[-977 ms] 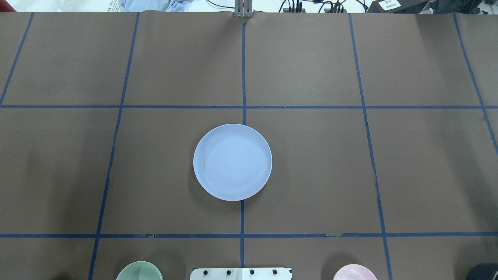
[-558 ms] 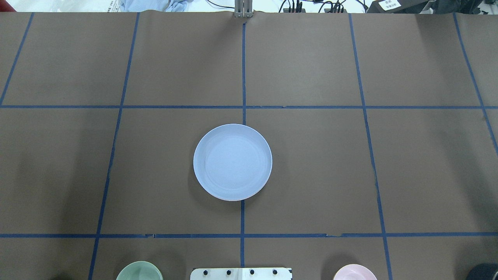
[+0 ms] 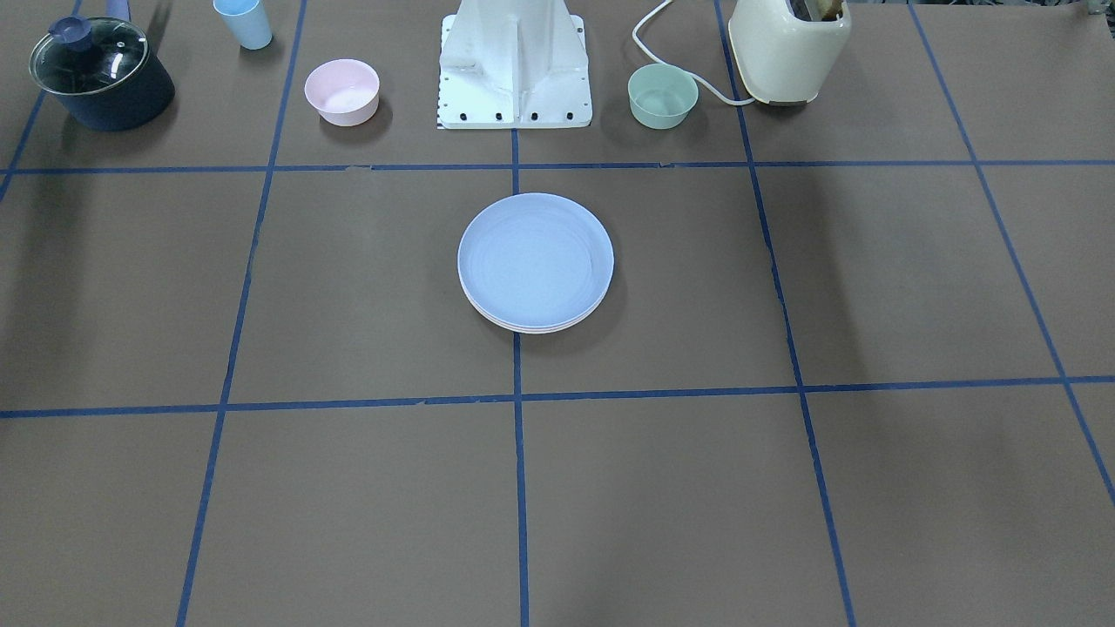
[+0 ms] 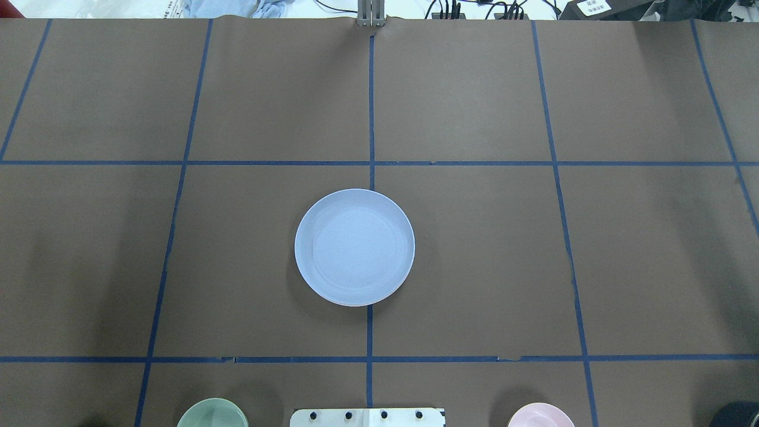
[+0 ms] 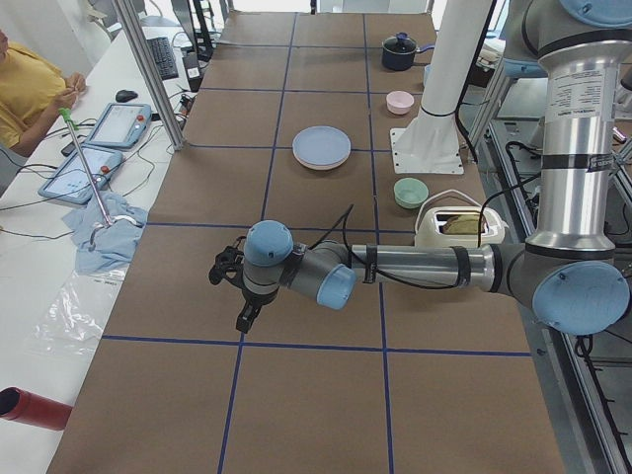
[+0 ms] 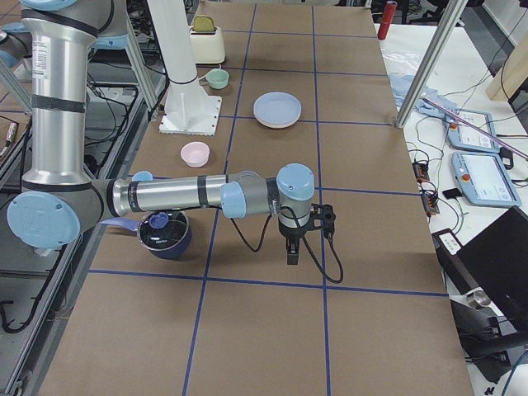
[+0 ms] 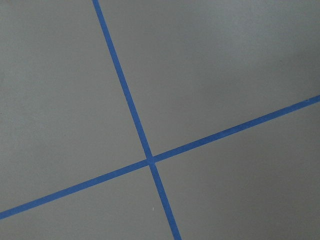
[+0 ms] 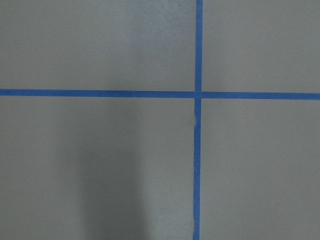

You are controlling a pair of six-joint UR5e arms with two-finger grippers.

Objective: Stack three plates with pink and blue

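The three plates sit in one stack at the table's middle. The pale blue plate (image 3: 535,259) is on top, and it also shows in the overhead view (image 4: 354,247). Two thin pale rims peek out under its near edge. My left gripper (image 5: 243,322) hangs over bare table far from the stack, seen only in the left side view. My right gripper (image 6: 293,254) hangs likewise at the other end, seen only in the right side view. Both are open. Both wrist views show only brown paper and blue tape.
By the robot base (image 3: 514,70) stand a small pink bowl (image 3: 341,91) and a small mint-green bowl (image 3: 663,95). A cream toaster (image 3: 788,48), a dark pot with a glass lid (image 3: 100,74) and a blue cup (image 3: 244,22) stand along that edge.
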